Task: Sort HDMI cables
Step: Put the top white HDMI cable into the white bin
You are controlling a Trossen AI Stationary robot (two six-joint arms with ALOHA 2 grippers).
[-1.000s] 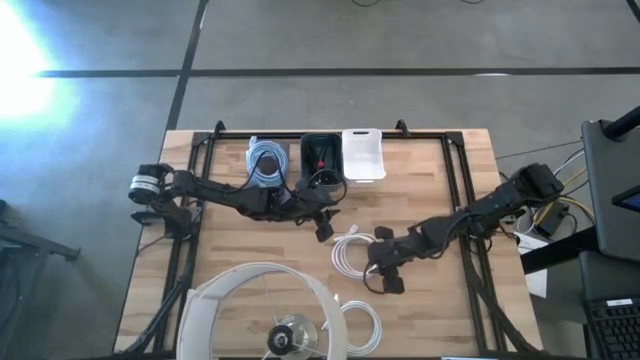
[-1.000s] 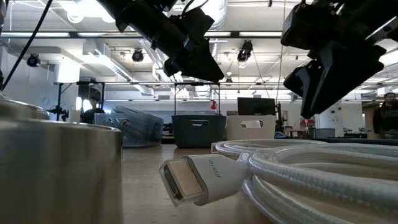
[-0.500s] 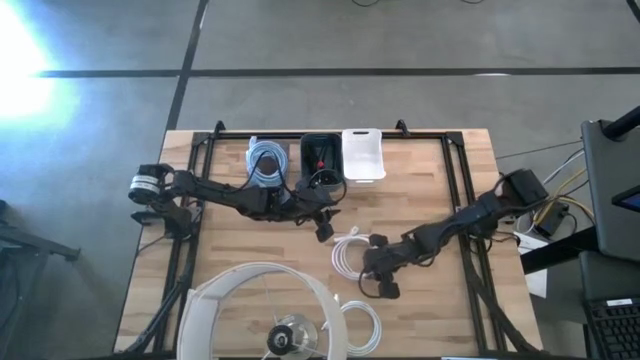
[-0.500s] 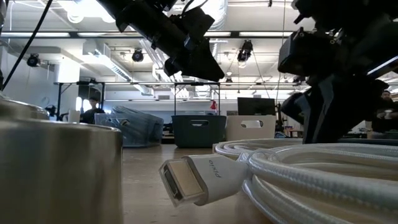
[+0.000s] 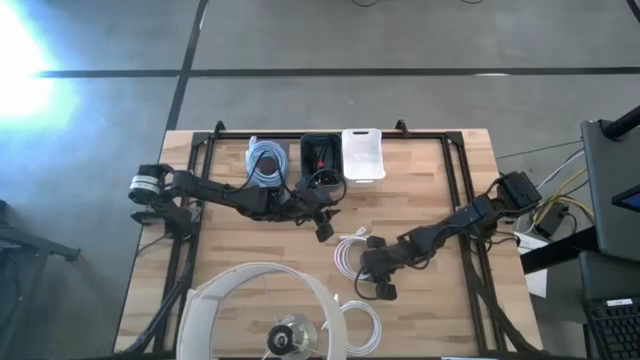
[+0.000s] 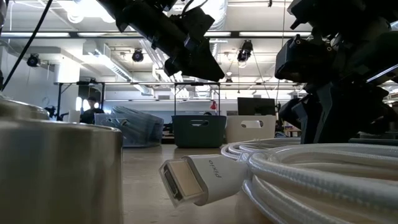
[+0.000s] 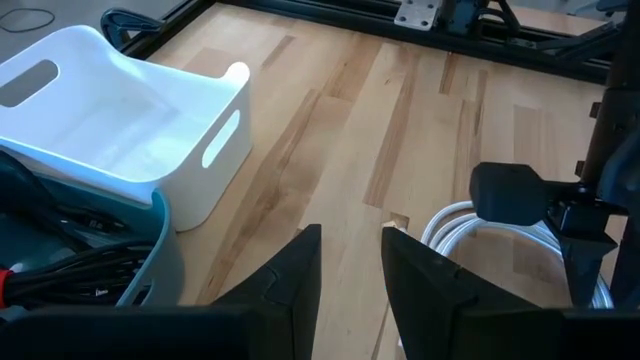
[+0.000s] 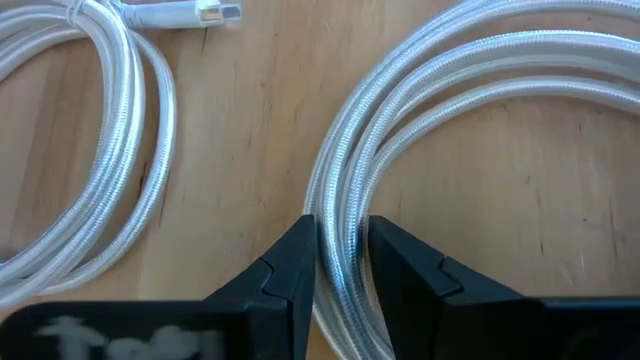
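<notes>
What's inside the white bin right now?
The white bin looks empty: its bare floor shows in the left wrist view. The near corner, behind the neighbouring dark bin with black cables, is hidden.

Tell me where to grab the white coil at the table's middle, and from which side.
Grip the white coil across its bundled strands on the side nearest the right tool, from above. It lies flat, and the strands run together there, already between that tool's fingers.
</notes>
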